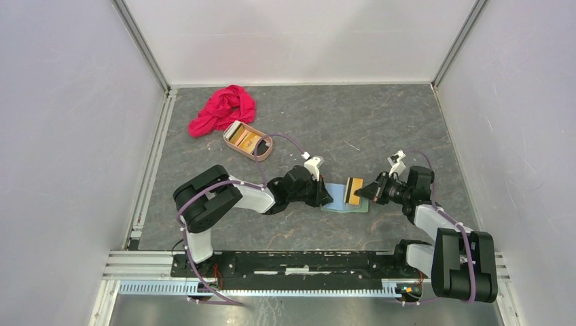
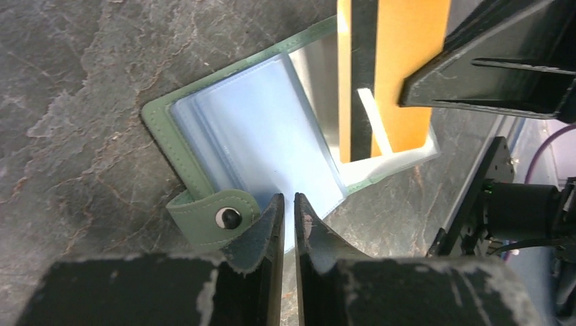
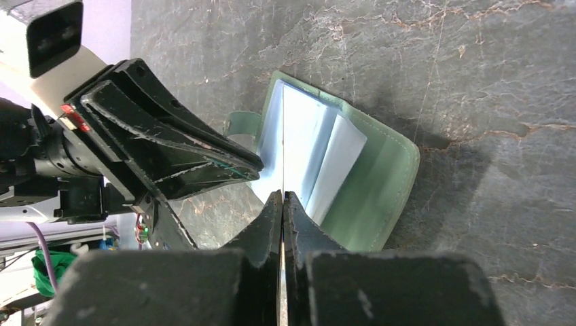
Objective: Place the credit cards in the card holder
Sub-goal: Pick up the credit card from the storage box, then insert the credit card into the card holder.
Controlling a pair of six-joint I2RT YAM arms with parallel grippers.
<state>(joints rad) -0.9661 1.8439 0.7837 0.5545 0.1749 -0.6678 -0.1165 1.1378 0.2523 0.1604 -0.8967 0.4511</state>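
Note:
The sage-green card holder (image 1: 343, 204) lies open on the dark table, its pale blue pockets (image 2: 251, 122) facing up and its snap strap (image 2: 214, 217) folded out. My right gripper (image 1: 365, 192) is shut on an orange-gold credit card with a dark stripe (image 2: 401, 68). It holds the card nearly flat over the right half of the holder (image 3: 380, 183). My left gripper (image 2: 289, 200) sits at the holder's left edge beside the strap. Its jaws are almost together over the pocket's corner, and I cannot tell whether they pinch it.
A pinkish-tan oval tray (image 1: 267, 153) at the back left holds more cards (image 1: 244, 139). A red cloth (image 1: 223, 109) lies bunched behind it. White walls close in the table on three sides.

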